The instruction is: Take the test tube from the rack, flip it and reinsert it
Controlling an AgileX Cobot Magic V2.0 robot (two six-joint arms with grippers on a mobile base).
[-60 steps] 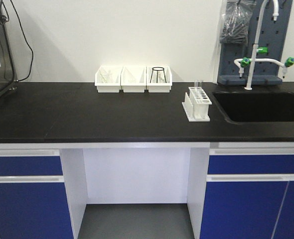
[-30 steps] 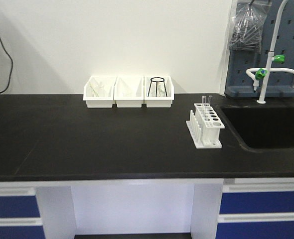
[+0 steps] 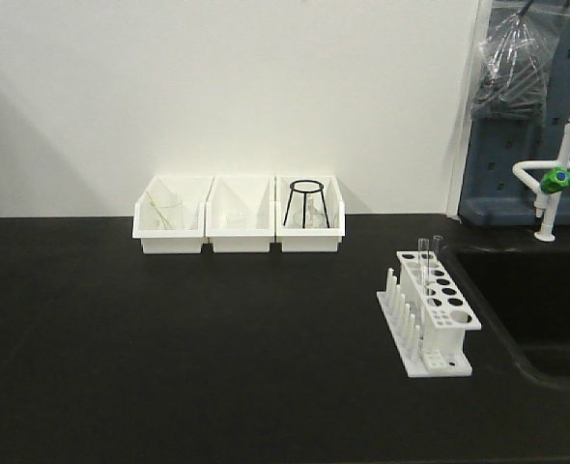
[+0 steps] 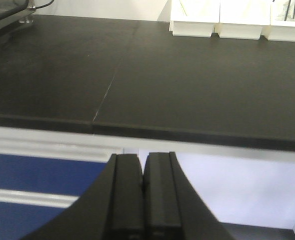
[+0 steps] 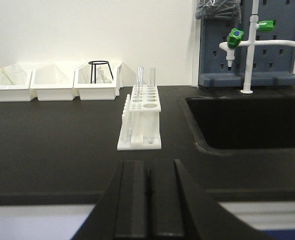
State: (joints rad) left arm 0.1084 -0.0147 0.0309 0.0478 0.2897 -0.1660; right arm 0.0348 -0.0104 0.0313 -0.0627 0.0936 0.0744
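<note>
Compared with the earlier front view, the tabletop [image 3: 217,338] fills more of the frame and the rack [image 3: 430,314], with two test tubes [image 3: 423,259] upright at its 12 o'clock end, now sits at 4 o'clock; the left tool [image 4: 142,200] and right tool [image 5: 148,200] are fully closed, holding nothing.

Counter [image 3: 169,367]: black, matte, with one thin pale seam showing in the left wrist view.
Rack [image 3: 447,340]: white all over, top plate dotted with dark round holes.
Tubes [image 3: 423,259]: clear, colourless glass.
Bins [image 3: 239,243]: white, all three.
Stand [image 3: 306,201]: black wire.
Wall [image 3: 217,87]: plain off-white.
Pegboard [image 5: 282,30]: slate blue-grey, rows of small holes.
Tap [image 5: 248,60]: white pipe, and there, bright green knobs.
Sink [image 3: 555,309]: black.
Drawers [image 4: 32,172]: deep blue, white trim.
Left gripper [image 4: 143,161]: black.
Right gripper [image 5: 147,169]: black.
</note>
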